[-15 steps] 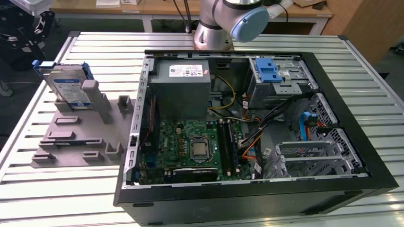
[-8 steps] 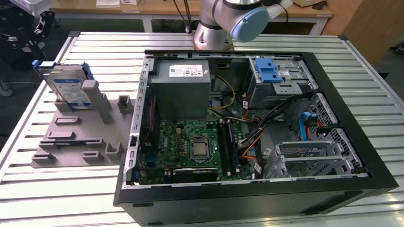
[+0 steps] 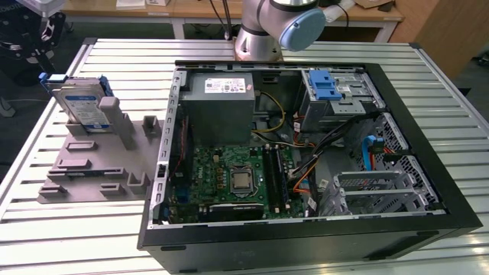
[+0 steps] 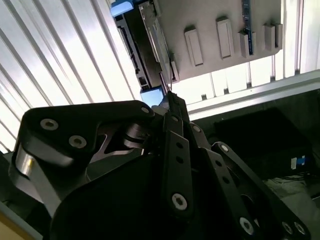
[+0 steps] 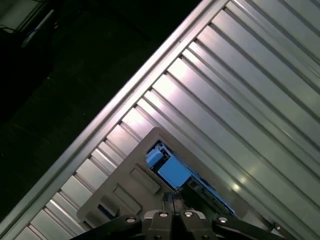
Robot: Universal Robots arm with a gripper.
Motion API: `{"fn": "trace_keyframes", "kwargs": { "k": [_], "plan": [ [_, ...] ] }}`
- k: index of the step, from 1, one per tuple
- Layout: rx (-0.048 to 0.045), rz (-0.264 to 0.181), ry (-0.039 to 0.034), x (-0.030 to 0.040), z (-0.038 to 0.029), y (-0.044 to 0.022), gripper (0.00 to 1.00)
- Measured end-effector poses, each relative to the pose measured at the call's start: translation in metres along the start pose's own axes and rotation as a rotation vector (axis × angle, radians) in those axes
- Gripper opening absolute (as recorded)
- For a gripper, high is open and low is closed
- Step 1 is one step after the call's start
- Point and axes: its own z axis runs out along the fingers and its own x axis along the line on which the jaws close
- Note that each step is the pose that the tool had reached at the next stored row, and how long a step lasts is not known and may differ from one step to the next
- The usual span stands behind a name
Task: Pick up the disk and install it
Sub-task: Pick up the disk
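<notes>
Nearby, open computer case (image 3: 306,243), disk (image 3: 80,106) upright in holder (image 3: 114,154)

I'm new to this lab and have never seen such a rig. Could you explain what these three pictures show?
The exterior view looks down on a slatted metal table. At the top of that picture stands the base of a grey robot arm. An open black computer case lies on the table. Toward the exterior view's left, a grey plastic holder carries the silver hard disk in its blue carrier, standing upright. Both wrist views come from cameras riding on the arm, looking past its black gripper. The gripper is shut, holds nothing, and points toward the disk.
</notes>
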Motion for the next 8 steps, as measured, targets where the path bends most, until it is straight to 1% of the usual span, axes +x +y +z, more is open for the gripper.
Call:
{"fn": "trace_keyframes", "kwargs": {
  "k": [8],
  "plan": [
    [-0.0013,-0.143,0.006,0.0,0.0002,0.0,0.11]
  ]
}}
